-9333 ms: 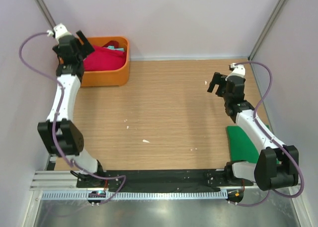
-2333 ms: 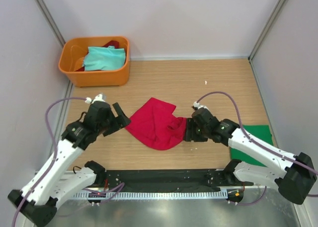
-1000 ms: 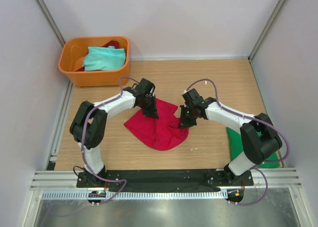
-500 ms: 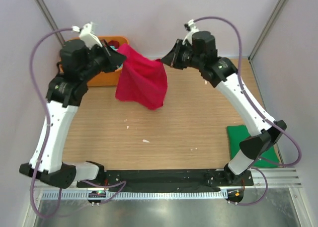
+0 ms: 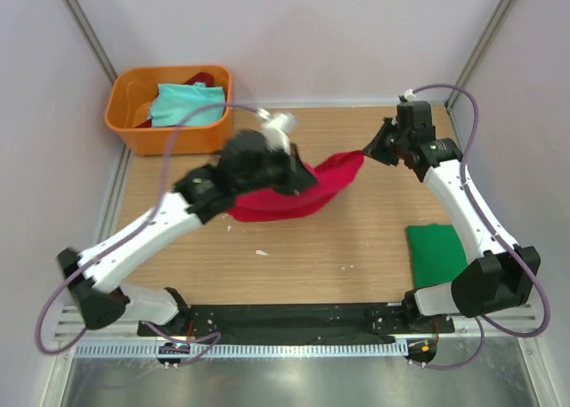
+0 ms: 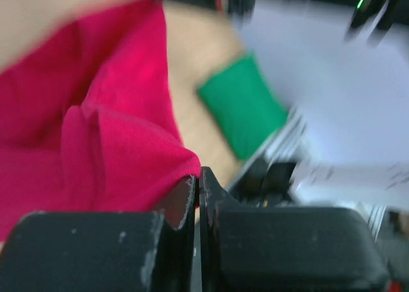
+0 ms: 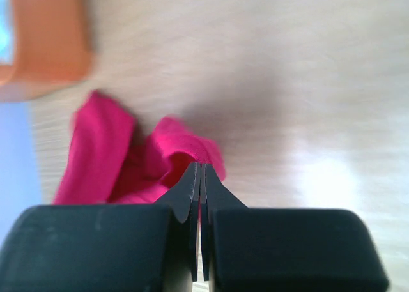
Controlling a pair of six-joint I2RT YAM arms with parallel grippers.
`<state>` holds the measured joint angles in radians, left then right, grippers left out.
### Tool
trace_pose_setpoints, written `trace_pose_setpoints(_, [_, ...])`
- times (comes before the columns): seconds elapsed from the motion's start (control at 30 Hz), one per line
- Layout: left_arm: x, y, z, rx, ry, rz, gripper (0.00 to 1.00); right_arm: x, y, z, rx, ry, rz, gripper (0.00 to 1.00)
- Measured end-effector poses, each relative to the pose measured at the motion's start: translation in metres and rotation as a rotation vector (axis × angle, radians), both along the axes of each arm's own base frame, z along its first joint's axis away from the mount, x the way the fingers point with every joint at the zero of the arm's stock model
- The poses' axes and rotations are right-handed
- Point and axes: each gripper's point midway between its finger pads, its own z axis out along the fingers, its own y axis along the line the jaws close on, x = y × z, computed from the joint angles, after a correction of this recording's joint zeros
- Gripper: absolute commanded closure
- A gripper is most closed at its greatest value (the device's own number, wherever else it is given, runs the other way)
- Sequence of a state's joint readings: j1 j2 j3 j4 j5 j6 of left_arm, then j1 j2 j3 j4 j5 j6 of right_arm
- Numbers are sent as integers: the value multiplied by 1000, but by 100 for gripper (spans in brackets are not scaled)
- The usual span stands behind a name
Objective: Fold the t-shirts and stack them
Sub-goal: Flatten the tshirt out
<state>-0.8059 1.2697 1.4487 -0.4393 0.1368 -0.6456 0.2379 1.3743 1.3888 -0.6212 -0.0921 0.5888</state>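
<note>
Shirt [image 5: 307,196] sags mid-frame between left pincer [image 5: 297,175] and right pincer [image 5: 369,151], both pinching its edge; pull apart evenly, lay flat on worktop [image 5: 312,264].

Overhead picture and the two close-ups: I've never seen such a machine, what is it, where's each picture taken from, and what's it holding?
These are two robot arms bolted at the near edge of a table. The wide picture comes from a fixed camera above and behind them. Each close-up comes from a camera on one wrist. The left arm's fingers and the right arm's fingers are pinched shut on a red t-shirt, which hangs between them. A folded green t-shirt lies on the table's right side, and a teal t-shirt sits in an orange tub at the far left.
</note>
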Motion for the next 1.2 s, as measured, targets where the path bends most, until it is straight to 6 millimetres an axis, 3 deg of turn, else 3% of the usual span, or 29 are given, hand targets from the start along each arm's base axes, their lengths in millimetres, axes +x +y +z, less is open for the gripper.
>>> trace_pose_setpoints(0.03, [-16, -25, -31, 62, 47, -67, 92, -3, -15, -22, -20, 54, -34, 98])
trace_pose_setpoints(0.1, [-50, -68, -88, 195, 119, -194, 61, -10, -43, -54, -53, 150, -93, 79])
trace_pose_setpoints(0.13, [-66, -83, -107, 235, 137, -257, 31, -13, -53, -64, -68, 183, -115, 72])
trace_pose_setpoints(0.17, [-80, -95, -124, 274, 153, -309, 11, -15, -62, -70, -80, 207, -136, 62])
trace_pose_setpoints(0.2, [-105, -108, -153, 341, 199, -388, 8, -16, -75, -77, -107, 233, -156, 62])
trace_pose_setpoints(0.27, [-107, -103, -163, 389, 194, -403, 7, -20, -76, -81, -125, 252, -141, 59])
trace_pose_setpoints(0.37, [-81, -86, -147, 375, 152, -339, 15, -28, -72, -85, -149, 274, -97, 57])
trace_pose_setpoints(0.43, [-50, -65, -131, 352, 128, -245, 19, -32, -65, -87, -149, 283, -56, 55])
trace_pose_setpoints(0.53, [10, -20, -118, 328, 142, -66, 21, -41, -37, -94, -128, 298, 54, 53])
trace_pose_setpoints(0.6, [49, 10, -126, 335, 188, 39, 20, -52, -14, -107, -114, 323, 133, 53])
trace_pose_setpoints(0.67, [80, 30, -150, 373, 261, 100, 20, -68, 0, -127, -113, 370, 183, 53])
trace_pose_setpoints(0.77, [100, 24, -205, 443, 379, 72, 20, -89, 0, -158, -123, 462, 184, 53])
trace_pose_setpoints(0.83, [96, 11, -244, 477, 461, 10, 18, -93, -7, -170, -124, 502, 152, 53])
trace_pose_setpoints(0.97, [85, -3, -299, 524, 593, -58, 18, -86, -22, -183, -88, 527, 74, 53])
trace_pose_setpoints(1.07, [91, -12, -314, 533, 629, -51, 20, -82, -33, -194, -71, 545, 26, 54])
trace_pose_setpoints(1.2, [102, -17, -315, 524, 631, -22, 26, -78, -37, -208, -54, 572, 8, 55])
